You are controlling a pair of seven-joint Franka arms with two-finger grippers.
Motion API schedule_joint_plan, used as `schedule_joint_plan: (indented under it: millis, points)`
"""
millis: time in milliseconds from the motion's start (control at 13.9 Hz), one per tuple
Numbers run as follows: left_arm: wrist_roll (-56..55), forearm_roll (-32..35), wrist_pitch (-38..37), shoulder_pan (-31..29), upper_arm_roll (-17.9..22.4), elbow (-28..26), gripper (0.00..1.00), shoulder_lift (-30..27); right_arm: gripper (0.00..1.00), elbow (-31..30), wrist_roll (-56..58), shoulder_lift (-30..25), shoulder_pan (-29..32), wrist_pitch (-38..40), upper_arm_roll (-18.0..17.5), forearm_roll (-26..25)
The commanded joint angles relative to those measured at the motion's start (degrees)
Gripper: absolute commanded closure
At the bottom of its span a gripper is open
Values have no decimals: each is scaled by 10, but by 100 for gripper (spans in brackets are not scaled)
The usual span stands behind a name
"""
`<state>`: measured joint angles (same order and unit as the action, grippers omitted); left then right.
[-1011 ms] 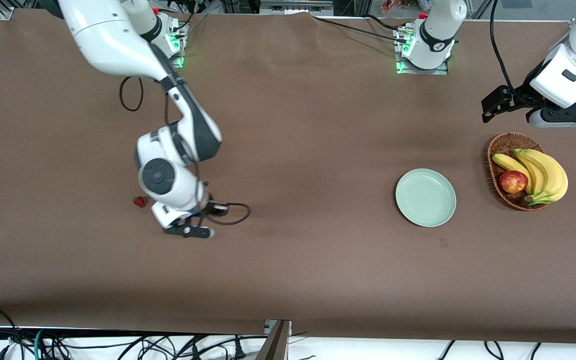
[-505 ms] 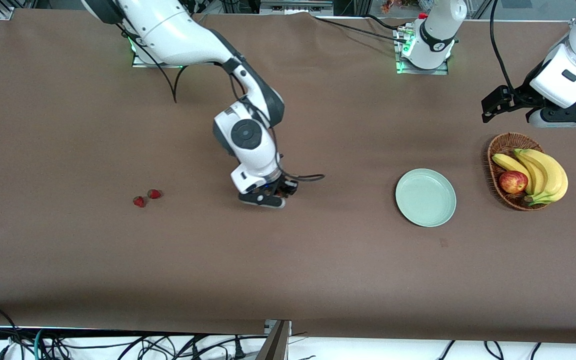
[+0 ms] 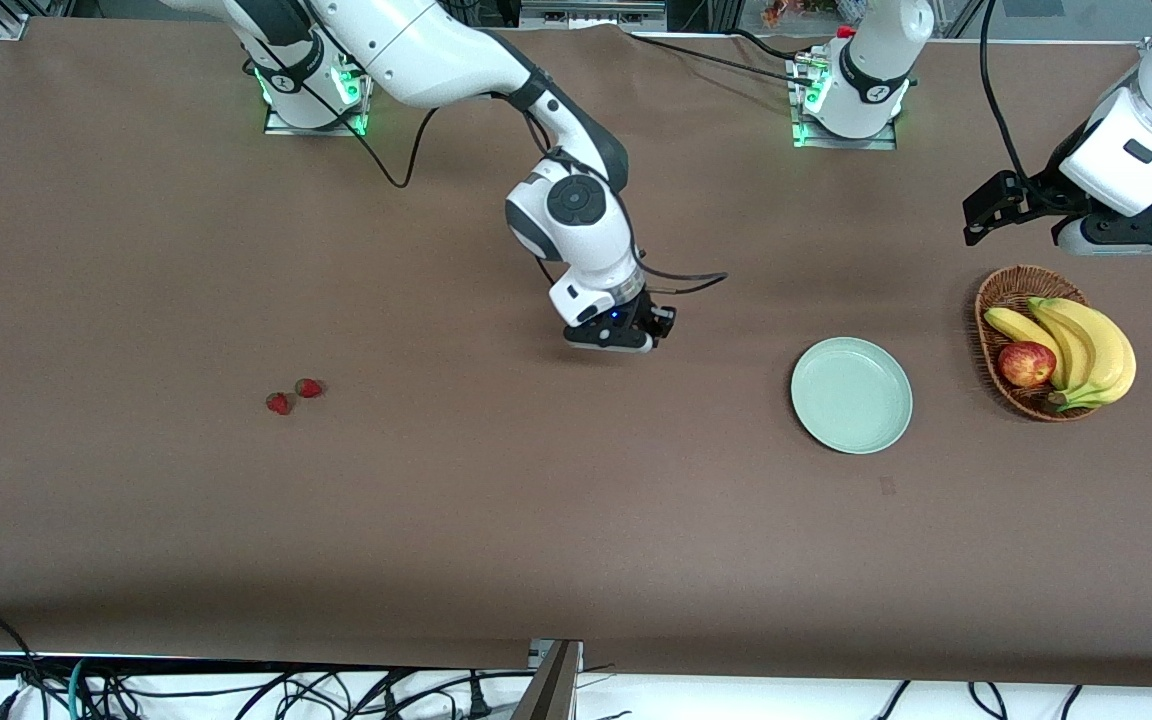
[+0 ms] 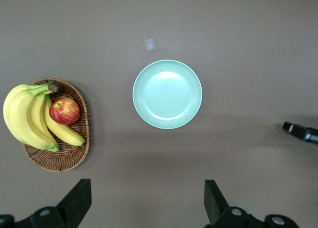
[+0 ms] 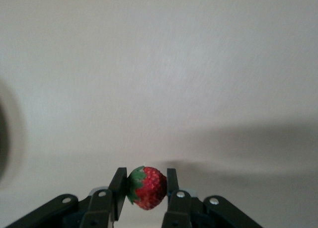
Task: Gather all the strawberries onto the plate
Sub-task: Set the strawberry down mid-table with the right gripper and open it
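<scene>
My right gripper [image 3: 626, 340] is up in the air over the bare middle of the table, shut on a strawberry [image 5: 146, 187] held between its two fingers; that berry is hidden in the front view. Two more strawberries [image 3: 280, 403] [image 3: 309, 388] lie side by side on the table toward the right arm's end. The pale green plate [image 3: 808, 412] lies empty toward the left arm's end and shows in the left wrist view [image 4: 141, 104]. My left gripper [image 4: 146, 208] is open and empty, waiting high over the table by the basket [image 3: 988, 305].
A wicker basket [image 4: 82, 138] with bananas [image 3: 1086, 345] and a red apple [image 3: 1026, 363] stands beside the plate at the left arm's end. A small tape mark [image 3: 886, 485] lies nearer the front camera than the plate.
My right gripper has carried the strawberry from beside the other two berries across the table toward the plate. The left arm has not moved.
</scene>
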<state>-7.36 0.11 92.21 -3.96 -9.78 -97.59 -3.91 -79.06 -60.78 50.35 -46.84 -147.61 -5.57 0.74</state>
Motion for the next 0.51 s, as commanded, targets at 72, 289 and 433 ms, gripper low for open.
schedule_joint_plan:
  millis: [72,289,433]
  points:
    - [2,-9,-13,0,-1,19,0,8,91,11,0,22,-19,-8,1,4]
    - [2,-9,-13,0,-1,19,0,8,0,11,6,21,-16,-3,4,-1]
    - [2,-9,-13,0,-1,19,0,8,0,13,7,8,-1,10,6,1]
